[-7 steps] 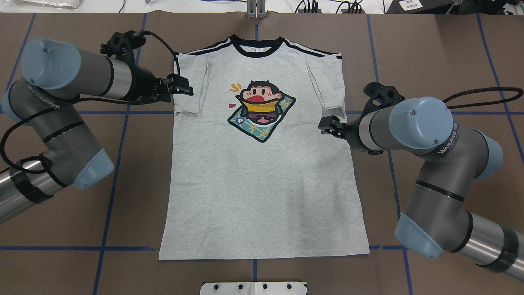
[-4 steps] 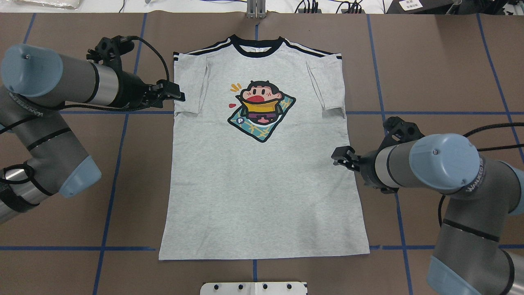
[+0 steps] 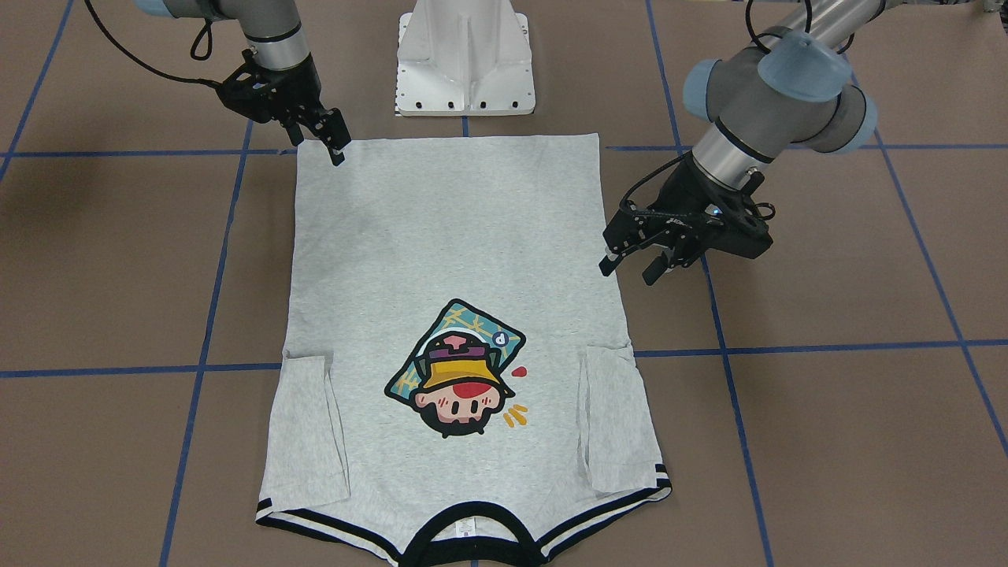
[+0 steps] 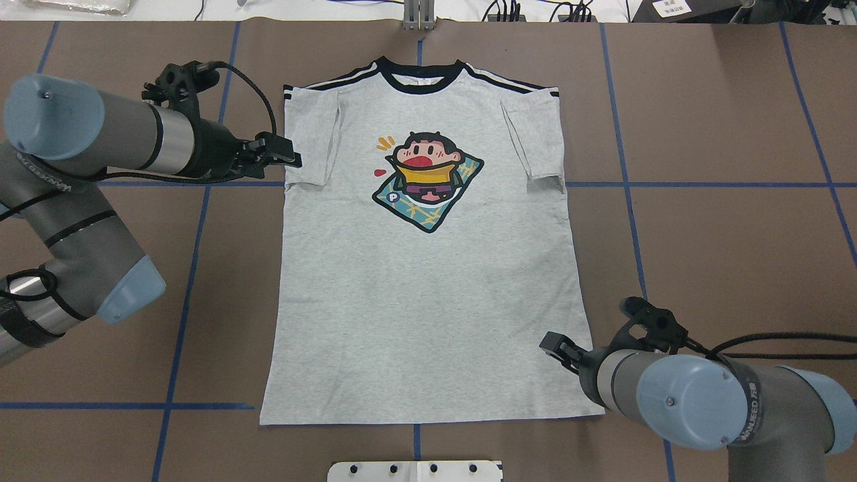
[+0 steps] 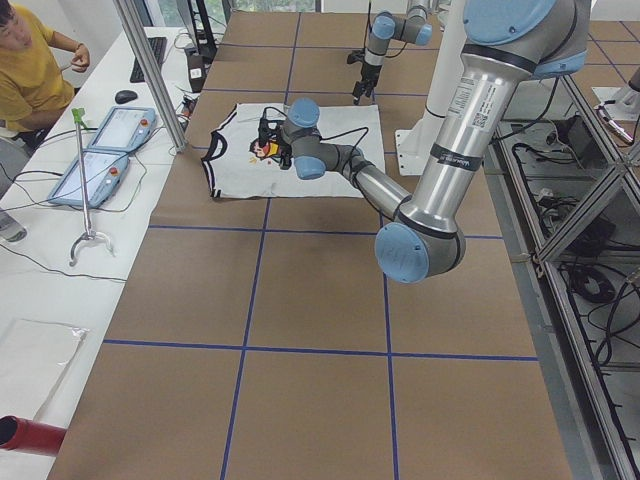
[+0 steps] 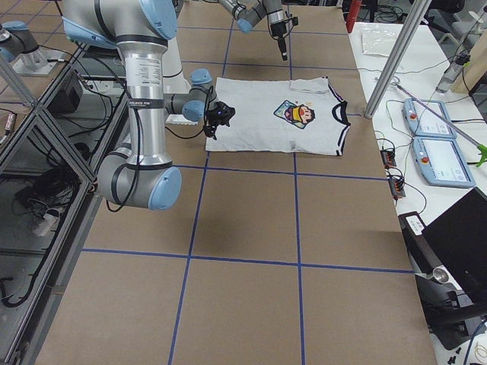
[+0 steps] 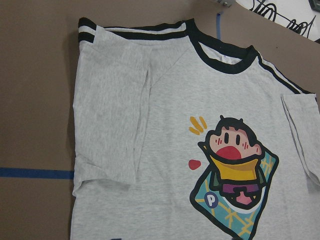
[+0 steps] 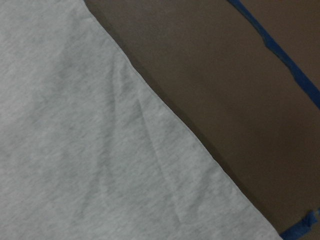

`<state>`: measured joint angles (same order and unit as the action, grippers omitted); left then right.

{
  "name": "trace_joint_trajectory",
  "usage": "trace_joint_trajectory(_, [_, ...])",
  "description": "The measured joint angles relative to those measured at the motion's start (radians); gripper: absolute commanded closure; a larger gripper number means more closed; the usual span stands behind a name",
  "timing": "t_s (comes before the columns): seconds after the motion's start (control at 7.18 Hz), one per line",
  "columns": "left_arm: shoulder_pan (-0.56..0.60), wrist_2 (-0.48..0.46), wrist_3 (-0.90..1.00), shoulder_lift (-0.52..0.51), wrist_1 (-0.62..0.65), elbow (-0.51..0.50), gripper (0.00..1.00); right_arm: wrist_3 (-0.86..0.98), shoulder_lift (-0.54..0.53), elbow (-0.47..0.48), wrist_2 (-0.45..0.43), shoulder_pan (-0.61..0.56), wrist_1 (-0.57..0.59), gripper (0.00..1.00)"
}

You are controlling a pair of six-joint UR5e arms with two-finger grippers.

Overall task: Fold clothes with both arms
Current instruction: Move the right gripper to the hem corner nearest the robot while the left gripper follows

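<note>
A: Overhead view, logged from the bottom edge upward. White base plate (image 4: 415, 470) sat at bottom centre. What came next?

B: Right gripper (image 4: 554, 346), lower right of the frame, over the side edge of the T-shirt (image 4: 428, 301), a little above the hem corner. The front-facing view showed its fingers spread with nothing between them. Contact with the cloth: could not tell.

A: Shirt position?

B: Flat on the brown table (image 4: 736, 254), centre of frame, print side up. Hem lay toward the bottom edge, black collar (image 4: 420, 79) toward the top. Both sleeves were folded inward onto the body. The cartoon print (image 4: 427, 182) sat in the shirt's upper half.

A: Left gripper?

B: Left gripper (image 4: 284, 152), upper left, just beside the folded sleeve (image 4: 311, 144) at the shirt's side edge. Fingers were apart and empty, per the front-facing view. Its wrist camera took in sleeve, collar and print.

A: Anything farther out?

B: Blue tape lines (image 4: 703, 184) crossed the table in a grid. Cables (image 4: 535, 10) lay along the top edge, beyond the collar.
</note>
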<state>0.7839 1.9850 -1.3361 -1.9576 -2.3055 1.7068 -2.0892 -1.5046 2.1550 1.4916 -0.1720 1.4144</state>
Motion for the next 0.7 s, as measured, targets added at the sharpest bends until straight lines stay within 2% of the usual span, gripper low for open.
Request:
trace_joint_trajectory(0.42, [-0.002, 0.000, 0.000, -0.001, 0.001, -0.004, 0.20, -0.130, -0.006, -0.013, -0.028, 0.065, 0.038, 0.11])
trace_joint_trajectory(0.7, [-0.003, 0.000, 0.000, 0.000, 0.001, -0.006, 0.20, -0.179, -0.007, -0.031, -0.029, 0.078, 0.042, 0.13])
